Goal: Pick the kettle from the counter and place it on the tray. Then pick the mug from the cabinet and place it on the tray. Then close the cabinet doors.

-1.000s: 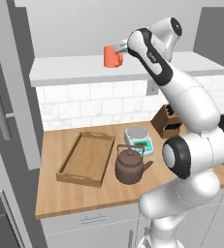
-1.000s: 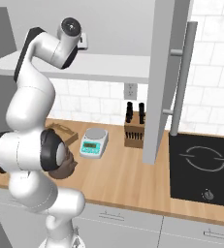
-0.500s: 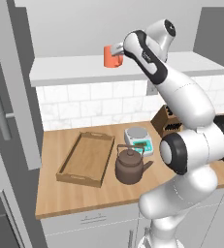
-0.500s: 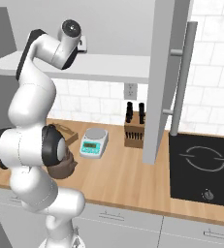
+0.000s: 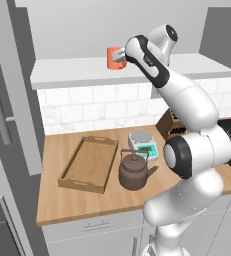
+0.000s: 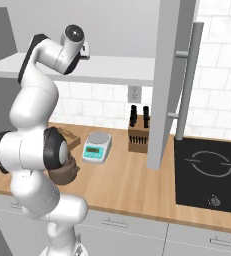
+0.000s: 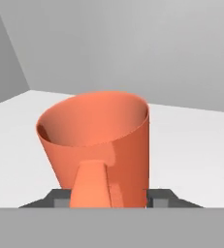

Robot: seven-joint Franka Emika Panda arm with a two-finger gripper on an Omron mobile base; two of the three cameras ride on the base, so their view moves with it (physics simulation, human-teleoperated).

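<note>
The orange-red mug stands upright on the cabinet's grey shelf base. My gripper is open at its right side. Seen from the hand, the mug is very close with its handle toward me, and the gripper has a fingertip on either side of the mug's base; I cannot tell whether they touch it. The dark brown kettle sits on the wooden counter, just right of the wooden tray, which holds nothing. Both cabinet doors stand open.
A small white scale sits behind the kettle, and a knife block stands against the tiled wall. A black cooktop fills the counter's right end. The right door's bar handle hangs over the counter.
The hand has slid a little left along the shelf, closer onto the mug. Mug, kettle and tray have not moved.
</note>
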